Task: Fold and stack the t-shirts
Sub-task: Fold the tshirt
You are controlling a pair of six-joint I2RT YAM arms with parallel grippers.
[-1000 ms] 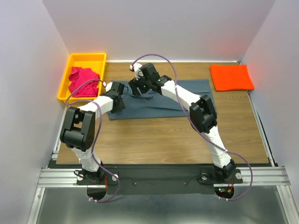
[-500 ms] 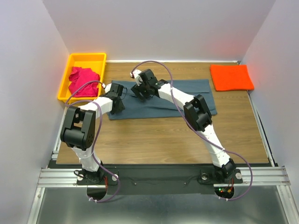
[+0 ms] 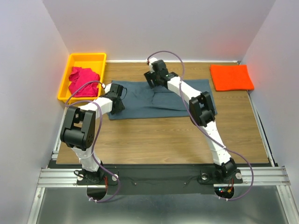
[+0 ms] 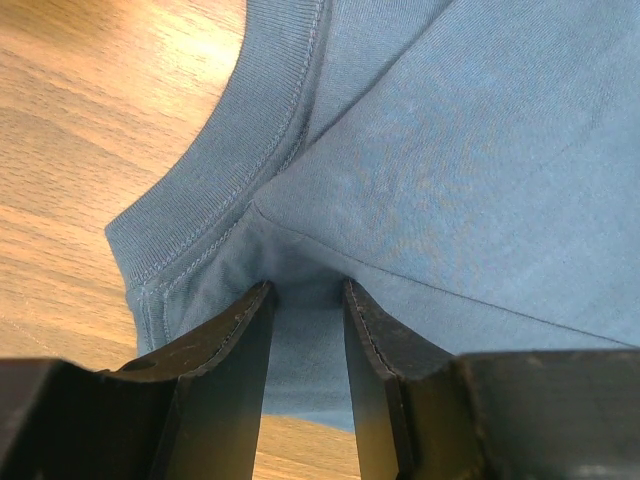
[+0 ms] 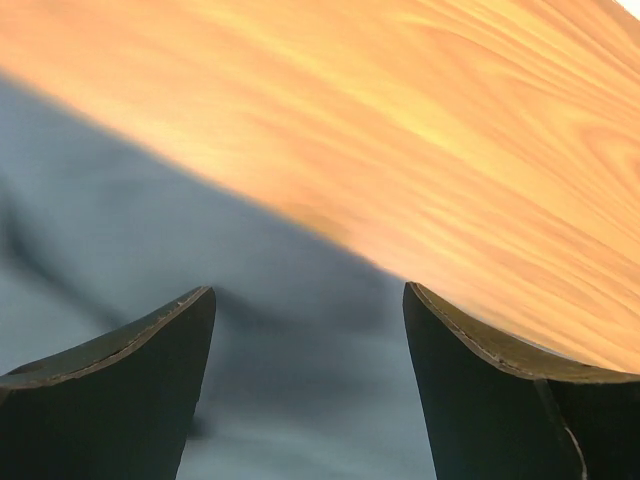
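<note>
The slate grey-blue t-shirt (image 3: 187, 95) lies spread across the back middle of the table. My left gripper (image 3: 120, 93) is at its left end. In the left wrist view that gripper (image 4: 305, 290) is partly open on the shirt (image 4: 470, 150) beside the ribbed collar (image 4: 255, 150). My right gripper (image 3: 153, 81) hovers over the shirt's far edge. In the blurred right wrist view it (image 5: 308, 295) is wide open and empty above the cloth (image 5: 120, 230). The orange t-shirt (image 3: 231, 77) lies folded at the back right. The magenta-pink t-shirt (image 3: 84, 81) is bunched in the bin.
The yellow plastic bin (image 3: 86, 58) stands at the back left corner. White walls close in the table at the back and sides. Bare wooden tabletop (image 3: 159, 140) lies between the grey-blue shirt and the arm bases.
My right gripper has moved right and toward the far edge of the grey-blue shirt, and the cloth near the collar now lies flatter. My left gripper has hardly moved.
</note>
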